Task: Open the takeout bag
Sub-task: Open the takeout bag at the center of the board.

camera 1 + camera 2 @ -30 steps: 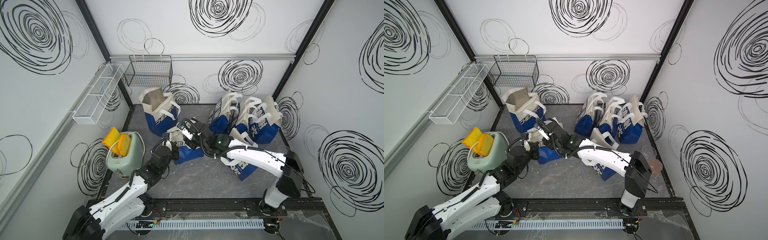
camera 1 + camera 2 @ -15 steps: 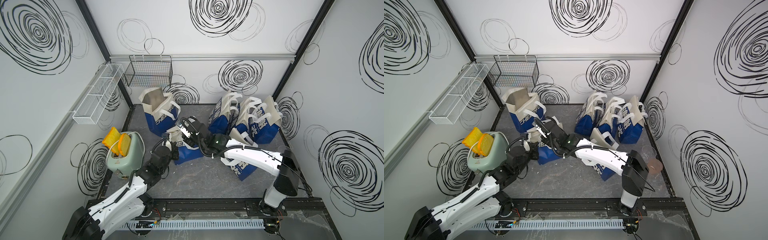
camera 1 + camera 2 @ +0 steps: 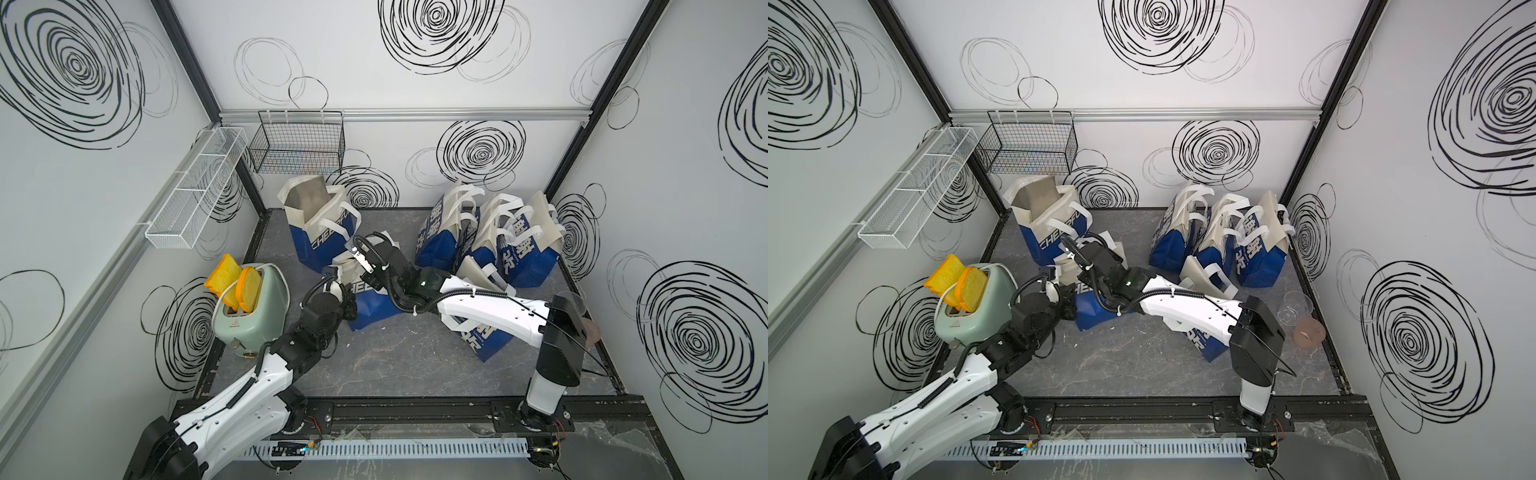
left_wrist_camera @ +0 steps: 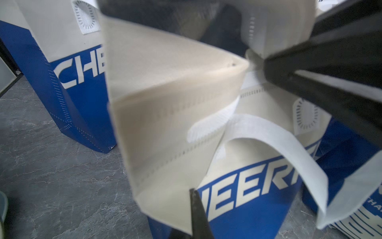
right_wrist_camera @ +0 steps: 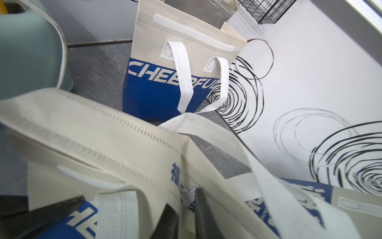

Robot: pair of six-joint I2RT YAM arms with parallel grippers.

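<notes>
**Both claws on the rim of the centre bag**

Here's the takeout bag (image 3: 376, 309), blue below and cream above, standing on the dark marbled floor (image 3: 415, 365) in both top views. It sits just in front of an open bag (image 3: 320, 232) of the same print, with the green toaster (image 3: 249, 316) off to its side. The two arms meet right over it!

The left gripper (image 3: 349, 305) reaches in from the toaster side, and its claw is clamped on the cream rim. In the left wrist view one black finger (image 4: 196, 215) pokes up at the cream top panel. That panel runs straight back into the claw, so it looks pinched on the bag's upper edge.

The right gripper (image 3: 368, 276) comes in over the top from the other side. The left wrist view catches it well (image 4: 266, 72): two black fingers converge, tips drawn together on the cream rim beside a white handle (image 4: 289, 142). That reads as a narrow pinch on fabric, not a spread claw. A white fastening strip (image 4: 213, 120) shows on the cream panel below. How far the mouth has parted, I can't tell from here.

More bags (image 3: 498, 241) crowd the back corner, well apart. Another bag (image 3: 482, 340) lies under the right arm.
</notes>
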